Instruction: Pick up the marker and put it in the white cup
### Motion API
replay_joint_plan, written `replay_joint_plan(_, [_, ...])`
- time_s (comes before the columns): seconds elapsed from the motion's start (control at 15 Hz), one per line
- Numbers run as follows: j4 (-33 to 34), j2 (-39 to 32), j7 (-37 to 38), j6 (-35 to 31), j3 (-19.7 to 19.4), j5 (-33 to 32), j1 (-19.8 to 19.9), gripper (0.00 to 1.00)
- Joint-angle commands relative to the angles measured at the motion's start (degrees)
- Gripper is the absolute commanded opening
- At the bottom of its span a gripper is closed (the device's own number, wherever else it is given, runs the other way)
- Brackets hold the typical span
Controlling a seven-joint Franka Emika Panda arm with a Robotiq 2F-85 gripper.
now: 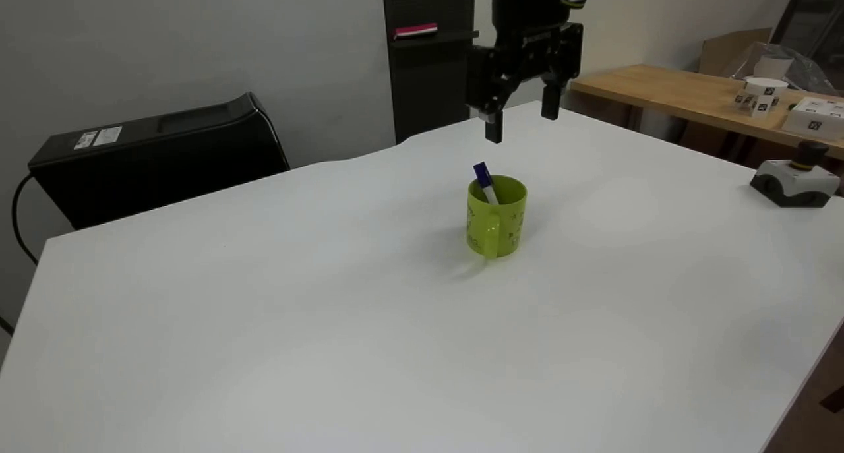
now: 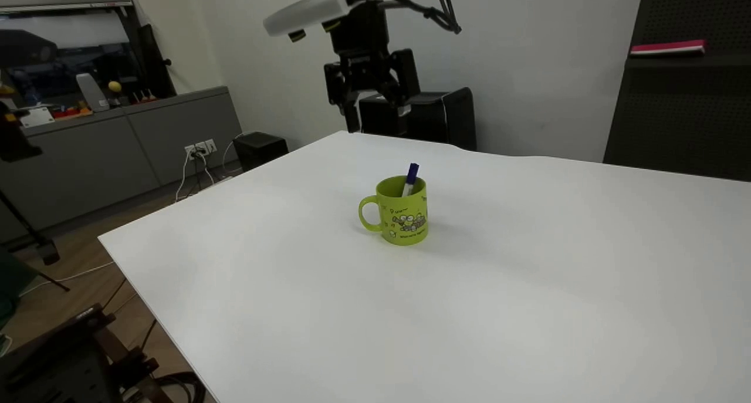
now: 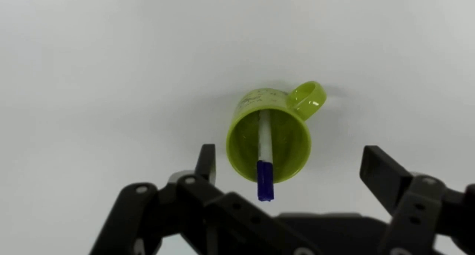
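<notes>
Bench (image 1: 297, 361): white and flat; in both exterior views, part of its outline is cut off by the frame.
Green mug (image 2: 403, 218): stood upright on the bench, well in from the edges that are shown. Its side is printed with a cartoon and lettering.
Marker (image 3: 265, 140): rested at a tilt inside the green mug. The white barrel is mostly enclosed by the mug, while the dark blue cap is seen standing past the rim. The lower tip is hidden.
Fingers (image 1: 494, 128): released, spread wide apart. They are held above the green mug, clear of it and of the marker; in the wrist view, mug and marker are framed between them.
Button box (image 1: 794, 182): topped with a black knob and a yellow band, set near the bench edge that is faced by the wooden table (image 1: 659, 86).
Black box (image 1: 158, 146): placed beyond the wall-side edge of the bench, beside a corner; shown in both exterior views.
Dark panel (image 1: 428, 84): stood beyond that same edge; a red-and-white object (image 1: 415, 30) is laid on its ledge.
White box (image 1: 815, 118): marked with black-and-white squares, set on the wooden table.
Grey cabinet (image 2: 176, 121): seen in an exterior view, past a bench corner.
</notes>
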State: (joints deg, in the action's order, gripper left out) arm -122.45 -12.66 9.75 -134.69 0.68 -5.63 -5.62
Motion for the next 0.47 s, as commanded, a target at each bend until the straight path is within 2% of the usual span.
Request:
replay_joint_plan(0.0, [-0.52,4.13,-8.65,6.45,1.34,2.14,1.54,1.00])
replay_joint_plan(0.07, [0.10,1.83,-4.83,3.95,0.95,0.98,0.82,1.00])
replay_joint_plan(0.4, [-0.03,1.86,-5.39,4.23,1.01,0.99,0.85,1.00])
